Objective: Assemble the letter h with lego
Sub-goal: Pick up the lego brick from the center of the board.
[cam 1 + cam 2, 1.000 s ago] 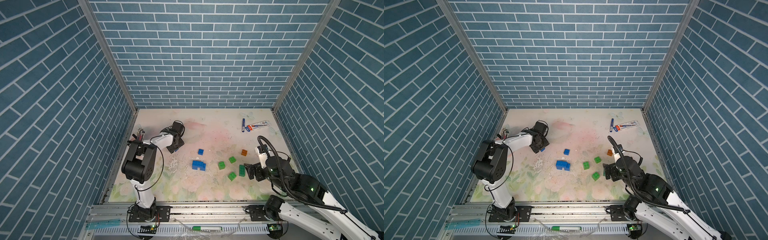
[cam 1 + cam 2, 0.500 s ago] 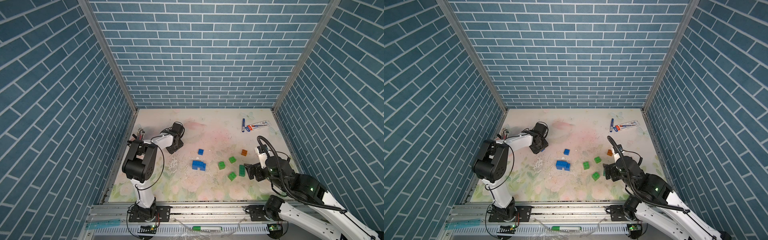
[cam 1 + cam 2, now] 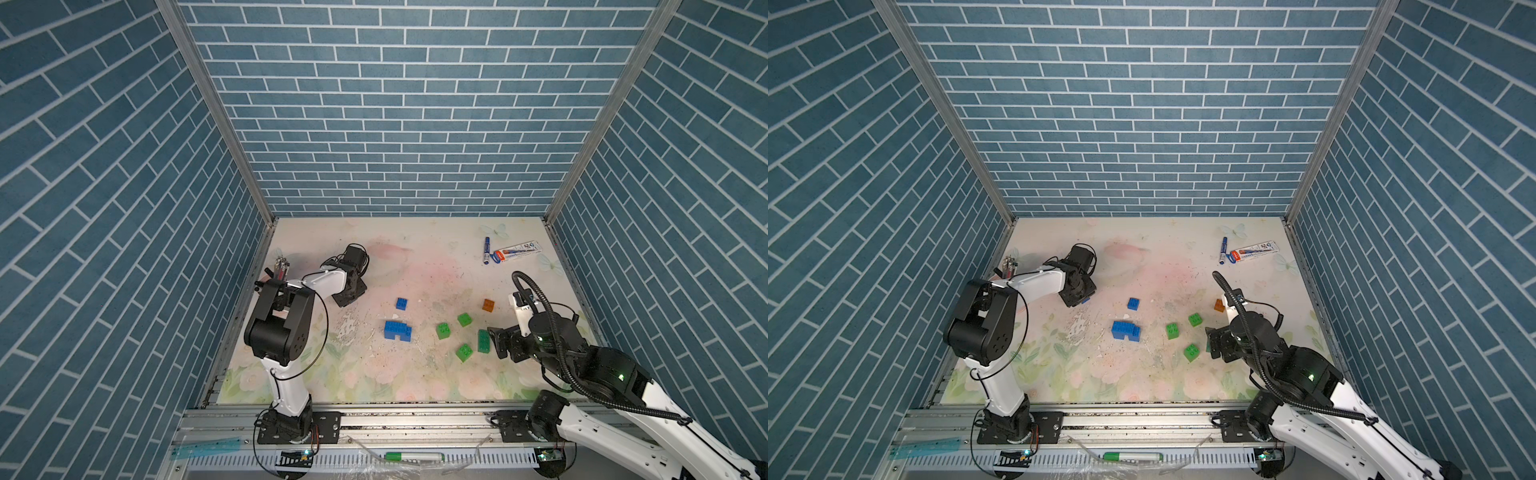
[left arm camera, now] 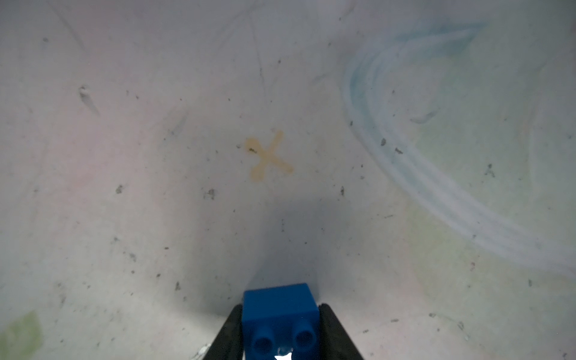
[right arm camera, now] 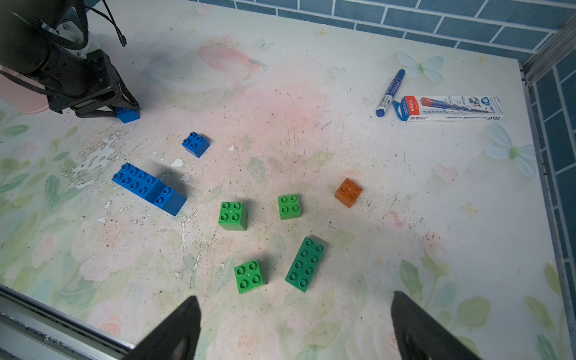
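At far left of bench (image 3: pixel 415 257): left fingers (image 4: pixel 229 336) pinching small blue brick (image 4: pixel 279 300), square, studs toward wrist. Part-built blue block (image 3: pixel 397 330) lies toward bench centre from it, long axis across bench; left arm nearer. Right fingers (image 5: pixel 174 330) spread, empty, near long green brick (image 5: pixel 304 263). Loose on bench: three green squares (image 5: pixel 233 215), orange square (image 5: pixel 348 191), blue square (image 5: pixel 195 144).

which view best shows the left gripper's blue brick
Left wrist view: the blue brick sits close up, clamped in the left gripper. Right wrist view shows it small; both top views mostly hide it.
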### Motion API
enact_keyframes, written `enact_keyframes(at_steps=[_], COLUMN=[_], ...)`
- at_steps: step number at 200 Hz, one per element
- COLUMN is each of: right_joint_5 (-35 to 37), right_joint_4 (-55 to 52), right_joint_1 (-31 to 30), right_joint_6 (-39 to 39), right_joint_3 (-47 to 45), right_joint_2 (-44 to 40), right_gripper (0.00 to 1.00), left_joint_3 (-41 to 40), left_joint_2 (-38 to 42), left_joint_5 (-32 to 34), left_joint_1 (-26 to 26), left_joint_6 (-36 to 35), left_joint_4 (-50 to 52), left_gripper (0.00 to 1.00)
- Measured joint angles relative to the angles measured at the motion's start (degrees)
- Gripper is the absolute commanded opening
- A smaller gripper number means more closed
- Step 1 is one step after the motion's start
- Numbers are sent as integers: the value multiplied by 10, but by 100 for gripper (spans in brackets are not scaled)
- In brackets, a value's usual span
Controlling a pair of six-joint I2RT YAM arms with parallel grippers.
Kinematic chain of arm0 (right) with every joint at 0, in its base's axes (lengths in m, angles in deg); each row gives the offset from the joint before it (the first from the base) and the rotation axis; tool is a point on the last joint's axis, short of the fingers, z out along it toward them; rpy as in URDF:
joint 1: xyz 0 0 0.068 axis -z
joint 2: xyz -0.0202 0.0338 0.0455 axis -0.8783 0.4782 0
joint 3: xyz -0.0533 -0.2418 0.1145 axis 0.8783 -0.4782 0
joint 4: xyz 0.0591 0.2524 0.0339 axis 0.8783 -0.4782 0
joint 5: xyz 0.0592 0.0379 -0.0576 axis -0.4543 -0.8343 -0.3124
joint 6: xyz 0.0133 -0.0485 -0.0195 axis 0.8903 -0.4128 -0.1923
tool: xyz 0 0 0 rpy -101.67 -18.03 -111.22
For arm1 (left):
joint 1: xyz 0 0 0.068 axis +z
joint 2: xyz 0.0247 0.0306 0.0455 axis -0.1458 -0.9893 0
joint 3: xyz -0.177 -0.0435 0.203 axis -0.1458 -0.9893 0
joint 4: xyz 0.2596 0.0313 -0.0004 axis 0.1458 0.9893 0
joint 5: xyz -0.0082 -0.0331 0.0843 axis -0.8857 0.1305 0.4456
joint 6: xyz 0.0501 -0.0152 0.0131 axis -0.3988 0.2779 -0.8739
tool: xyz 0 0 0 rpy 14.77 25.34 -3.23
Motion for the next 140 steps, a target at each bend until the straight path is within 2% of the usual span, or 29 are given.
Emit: enact_keyframes(at_steps=[20,39,91,140], right_joint_5=[0,0,0,0], right_joint_4=[0,0,2,4], right_joint_1=[0,0,0,0], right_joint_6=[0,0,0,0], right_joint_3=[0,0,0,0], right_joint_2=[0,0,0,3], right_gripper=[94,94,94,93], left_joint_3=[0,0,-16,4], left_joint_2=[3,20,151,223], left_joint_5=[0,-5,-61,-92], left_joint_1=[-1,-4,-23,-119], left_joint_6=[-7,-18,-91,-160], left_joint_4=[5,24,80,191], left_gripper=[18,0,0,0])
